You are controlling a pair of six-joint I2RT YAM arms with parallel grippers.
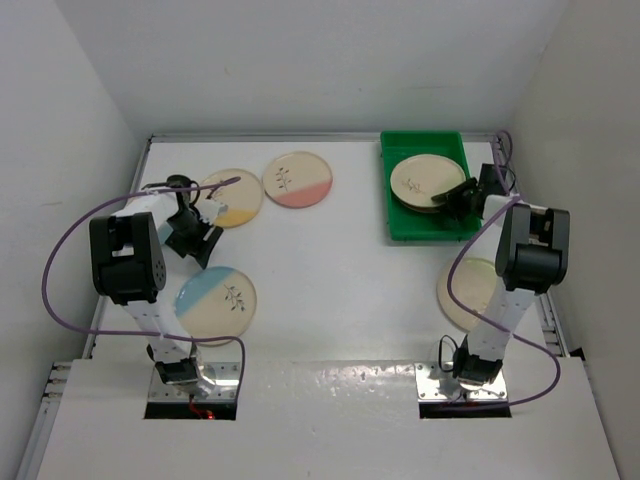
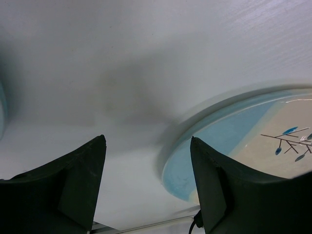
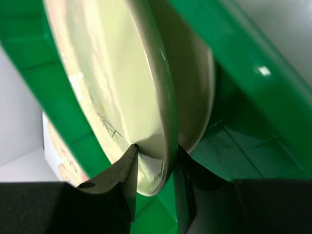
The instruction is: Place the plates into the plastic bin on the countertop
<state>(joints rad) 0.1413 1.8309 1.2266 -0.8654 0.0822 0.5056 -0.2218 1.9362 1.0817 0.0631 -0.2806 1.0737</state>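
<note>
- The right hand (image 1: 458, 196) pinches the rim of a round cream plate with a dark sprig drawing (image 1: 420, 178). It holds this plate inside the shallow bright green plastic bin (image 1: 387, 195), above a second cream plate (image 3: 197, 92) lying in the bin.
- The right wrist view shows the fingers gripping only the plate's edge. I cannot tell whether the held plate touches the one beneath.
- A good placement, I judge, would lower the plate until its far edge rests on the lower plate and then level it. Only then should the fingers part, and the hand back out over the bin's right wall.
- Letting go while the plate is tilted could send it sliding into the bin's wall.
- The left hand (image 1: 200, 236) is spread and empty, low over the glossy white table (image 1: 330, 270) well left of the bin. It is just beside a cream plate with a blue segment (image 2: 229, 141).
- Left of the bin, a yellow-segment plate (image 1: 236, 198) and a pink-segment plate (image 1: 298, 180) wait outside it. Another cream plate (image 1: 460, 292) lies just on the bin's near side.
</note>
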